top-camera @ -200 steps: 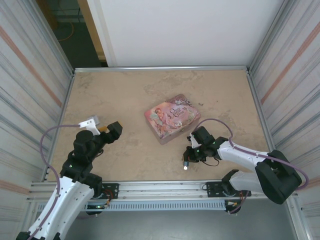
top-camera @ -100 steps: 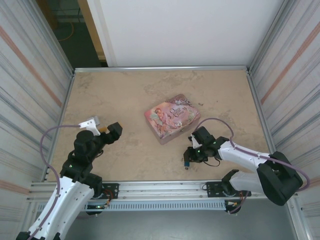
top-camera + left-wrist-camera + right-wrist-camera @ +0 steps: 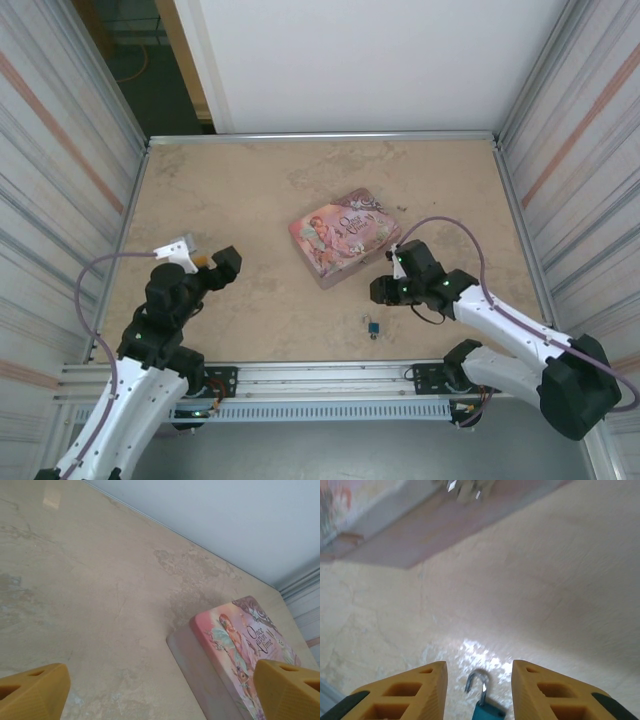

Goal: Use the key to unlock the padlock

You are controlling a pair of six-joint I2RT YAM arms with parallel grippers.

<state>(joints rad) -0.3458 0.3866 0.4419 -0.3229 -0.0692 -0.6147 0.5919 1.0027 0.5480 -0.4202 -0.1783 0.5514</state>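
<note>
At the left, the left gripper (image 3: 222, 265) hung above the table (image 3: 250, 190) about midway between front and back. In its wrist view its yellow fingers (image 3: 32, 692) stood wide apart with nothing between them, so it was released and empty.

Towards the middle lay the pink tin (image 3: 343, 237), flat on the table with its illustrated lid shut. What it held, if anything, could not be told. It looked to have no part in the job.

In front of the tin's right half and nearer the front edge, the padlock (image 3: 373, 327) lay on the bare table, well apart from the left gripper and a little in front of the right one. In the right wrist view its thin shackle (image 3: 476, 679) curved like a hook above the blue body. That suggested it was sprung open, though the picture was too cropped to be sure. A greyish speck touching the padlock's near end may have been the key (image 3: 372, 336), but it was too small to tell.

The right gripper (image 3: 385, 290) hovered near the padlock, fingers spread and holding nothing.

If the shackle was indeed free, the unlocking was done or nearly so. If not, the key had yet to be gripped and turned.
</note>
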